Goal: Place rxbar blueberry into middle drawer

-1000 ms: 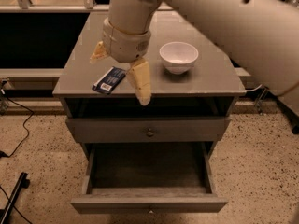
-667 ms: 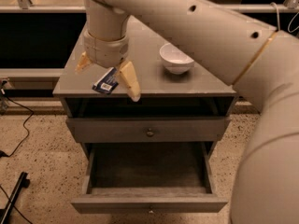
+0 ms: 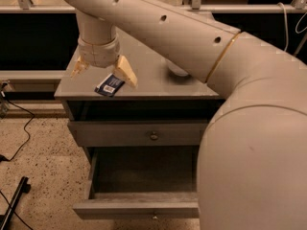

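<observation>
The rxbar blueberry, a flat dark-blue bar with a white label patch, lies on the grey cabinet top near its front left edge. My gripper hangs over the left part of the top, fingers spread open, one yellowish fingertip just right of the bar and the other to its left. It holds nothing. The middle drawer is pulled open below, its dark interior showing. My arm hides the drawer's right part.
The upper drawer with a round knob is shut. A white bowl on the cabinet top is mostly hidden behind my arm. Speckled floor with black cables lies to the left.
My gripper has moved left across the cabinet top and now straddles the bar. My arm now covers the right side and most of the bowl.
</observation>
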Robot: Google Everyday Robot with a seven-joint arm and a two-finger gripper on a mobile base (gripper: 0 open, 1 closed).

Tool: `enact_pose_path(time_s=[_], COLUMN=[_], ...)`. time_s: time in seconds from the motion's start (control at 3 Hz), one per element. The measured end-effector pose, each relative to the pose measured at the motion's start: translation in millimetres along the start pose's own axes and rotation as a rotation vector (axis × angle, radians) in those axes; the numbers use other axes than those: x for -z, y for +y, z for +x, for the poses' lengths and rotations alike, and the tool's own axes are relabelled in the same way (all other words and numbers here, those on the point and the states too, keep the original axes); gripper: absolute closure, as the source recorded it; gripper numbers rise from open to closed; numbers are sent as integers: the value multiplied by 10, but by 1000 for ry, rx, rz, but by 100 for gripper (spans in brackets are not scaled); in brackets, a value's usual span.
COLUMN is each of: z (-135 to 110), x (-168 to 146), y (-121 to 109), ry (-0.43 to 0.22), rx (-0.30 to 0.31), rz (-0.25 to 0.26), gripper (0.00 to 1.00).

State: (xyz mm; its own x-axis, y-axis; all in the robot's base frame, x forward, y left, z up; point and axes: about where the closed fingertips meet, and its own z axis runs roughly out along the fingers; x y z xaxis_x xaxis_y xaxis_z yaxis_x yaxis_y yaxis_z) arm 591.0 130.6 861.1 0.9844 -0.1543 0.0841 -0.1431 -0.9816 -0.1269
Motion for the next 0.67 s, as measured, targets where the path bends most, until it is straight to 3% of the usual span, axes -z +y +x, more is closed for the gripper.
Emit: enact_pose_path(time_s=[0.33,0.67], z=[211,407], x=[19,-10], y=[-42,-47], ry=[71,116], rx=[57,42], rz=[-17,-53], gripper=[0,0])
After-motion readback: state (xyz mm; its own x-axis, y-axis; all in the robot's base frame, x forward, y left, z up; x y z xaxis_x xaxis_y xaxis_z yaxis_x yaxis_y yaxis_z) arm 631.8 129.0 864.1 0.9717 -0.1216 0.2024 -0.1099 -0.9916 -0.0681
